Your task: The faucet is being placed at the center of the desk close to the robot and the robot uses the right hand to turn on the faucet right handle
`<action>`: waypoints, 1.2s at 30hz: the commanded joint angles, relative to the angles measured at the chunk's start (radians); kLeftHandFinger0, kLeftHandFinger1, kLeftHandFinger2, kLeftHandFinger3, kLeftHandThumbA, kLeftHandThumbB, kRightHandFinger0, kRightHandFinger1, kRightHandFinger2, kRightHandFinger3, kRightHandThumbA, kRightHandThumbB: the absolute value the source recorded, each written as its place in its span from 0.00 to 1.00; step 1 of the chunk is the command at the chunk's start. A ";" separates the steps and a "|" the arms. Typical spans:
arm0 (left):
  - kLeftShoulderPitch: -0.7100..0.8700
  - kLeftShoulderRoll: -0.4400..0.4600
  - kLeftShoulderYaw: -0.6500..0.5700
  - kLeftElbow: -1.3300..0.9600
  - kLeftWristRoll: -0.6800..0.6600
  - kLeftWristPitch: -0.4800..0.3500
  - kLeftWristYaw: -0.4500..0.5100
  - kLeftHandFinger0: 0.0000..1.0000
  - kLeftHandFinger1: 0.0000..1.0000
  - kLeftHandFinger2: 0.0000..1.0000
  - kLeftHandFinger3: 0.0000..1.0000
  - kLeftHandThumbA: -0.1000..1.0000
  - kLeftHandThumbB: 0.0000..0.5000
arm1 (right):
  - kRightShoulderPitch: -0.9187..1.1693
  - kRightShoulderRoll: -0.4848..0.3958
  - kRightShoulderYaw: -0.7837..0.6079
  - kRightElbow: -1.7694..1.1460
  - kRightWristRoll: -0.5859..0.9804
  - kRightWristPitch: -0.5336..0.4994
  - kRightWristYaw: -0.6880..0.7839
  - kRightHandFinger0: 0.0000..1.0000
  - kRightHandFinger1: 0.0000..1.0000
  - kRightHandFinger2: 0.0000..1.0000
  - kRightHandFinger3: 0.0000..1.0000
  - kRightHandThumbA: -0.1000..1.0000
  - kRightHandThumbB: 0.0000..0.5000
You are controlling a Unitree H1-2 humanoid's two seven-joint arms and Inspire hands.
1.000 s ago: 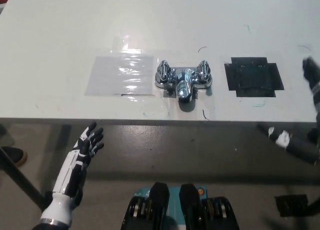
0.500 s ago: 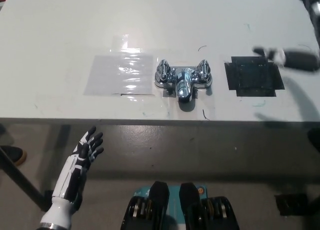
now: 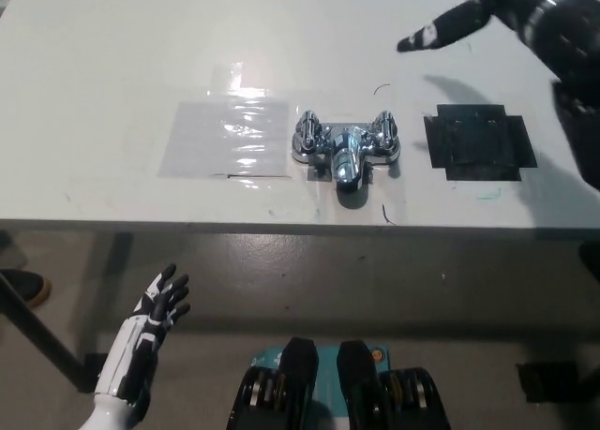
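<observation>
A chrome faucet (image 3: 343,148) stands near the front edge of the white desk (image 3: 112,65), at its middle, spout pointing toward me. One knob-shaped handle (image 3: 383,130) sits on the picture's right side of the faucet and another (image 3: 307,130) on the left. My black right hand (image 3: 478,13) hovers above the desk's far right, open with fingers stretched toward the left, well apart from the faucet. My white left hand (image 3: 155,308) rests below the desk edge at lower left, open.
A clear plastic sheet (image 3: 225,138) lies taped left of the faucet. A black tape patch (image 3: 478,141) lies to its right, under my right arm. A dark shoe (image 3: 23,288) shows on the floor at far left.
My right arm has swung up from the lower right edge to above the desk's far right, the hand now reaching leftward. The left hand has sunk a little lower.
</observation>
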 commanded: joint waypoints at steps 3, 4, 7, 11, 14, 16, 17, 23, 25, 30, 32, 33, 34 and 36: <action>-0.001 0.015 0.000 -0.019 0.008 -0.050 -0.011 1.00 1.00 1.00 1.00 0.95 0.25 | -0.336 0.077 0.195 0.373 -0.132 0.069 0.150 1.00 1.00 1.00 1.00 1.00 0.43; 0.000 0.015 0.001 -0.021 0.011 -0.045 -0.009 1.00 1.00 1.00 1.00 0.95 0.27 | -0.350 0.089 0.203 0.412 -0.125 0.056 0.147 1.00 1.00 1.00 1.00 1.00 0.40; 0.005 0.015 0.005 -0.026 0.006 -0.040 -0.008 1.00 1.00 1.00 1.00 0.95 0.27 | -0.384 0.117 0.228 0.504 -0.118 0.006 0.150 1.00 1.00 1.00 1.00 1.00 0.35; 0.008 0.013 0.007 -0.026 0.006 -0.045 -0.005 1.00 1.00 1.00 1.00 0.94 0.29 | -0.423 0.153 0.258 0.608 -0.119 -0.013 0.138 1.00 1.00 1.00 1.00 1.00 0.38; 0.008 0.013 0.006 -0.025 0.009 -0.050 -0.005 1.00 1.00 1.00 1.00 0.94 0.32 | -0.437 0.169 0.268 0.661 -0.116 -0.025 0.122 1.00 1.00 1.00 1.00 1.00 0.41; 0.006 0.015 0.005 -0.027 0.004 -0.050 -0.010 1.00 1.00 1.00 1.00 0.94 0.34 | -0.444 0.177 0.278 0.682 -0.119 -0.024 0.119 1.00 1.00 1.00 1.00 1.00 0.42; 0.002 0.017 0.004 -0.028 0.006 -0.045 -0.010 1.00 1.00 1.00 1.00 0.95 0.36 | -0.445 0.183 0.281 0.691 -0.121 -0.021 0.113 1.00 1.00 1.00 1.00 1.00 0.40; 0.003 0.013 0.002 -0.037 0.005 -0.036 -0.008 1.00 1.00 1.00 1.00 0.94 0.36 | -0.442 0.197 0.292 0.737 -0.122 -0.052 0.138 1.00 1.00 1.00 1.00 1.00 0.36; 0.003 0.015 0.004 -0.037 0.001 -0.034 -0.011 1.00 1.00 1.00 1.00 0.94 0.36 | -0.438 0.198 0.277 0.751 -0.109 -0.054 0.139 1.00 1.00 1.00 1.00 1.00 0.34; 0.000 0.019 0.001 -0.045 0.019 -0.031 -0.006 1.00 1.00 1.00 1.00 0.95 0.34 | -0.425 0.190 0.235 0.780 -0.075 -0.100 0.195 1.00 1.00 1.00 1.00 1.00 0.15; 0.001 0.021 0.001 -0.050 0.015 -0.026 -0.009 1.00 1.00 1.00 1.00 0.94 0.30 | -0.419 0.195 0.250 0.785 -0.097 -0.101 0.183 1.00 1.00 1.00 1.00 1.00 0.19; 0.000 0.023 0.001 -0.047 0.014 -0.030 -0.011 1.00 1.00 1.00 1.00 0.94 0.29 | -0.416 0.197 0.245 0.788 -0.094 -0.093 0.175 1.00 1.00 1.00 1.00 1.00 0.19; 0.000 0.022 0.002 -0.048 0.013 -0.024 -0.009 1.00 1.00 1.00 1.00 0.94 0.29 | -0.414 0.200 0.253 0.795 -0.104 -0.081 0.166 1.00 1.00 1.00 1.00 1.00 0.21; 0.000 0.019 0.003 -0.050 0.010 -0.021 -0.006 1.00 1.00 1.00 1.00 0.94 0.30 | -0.411 0.204 0.255 0.801 -0.110 -0.060 0.147 1.00 1.00 1.00 1.00 1.00 0.26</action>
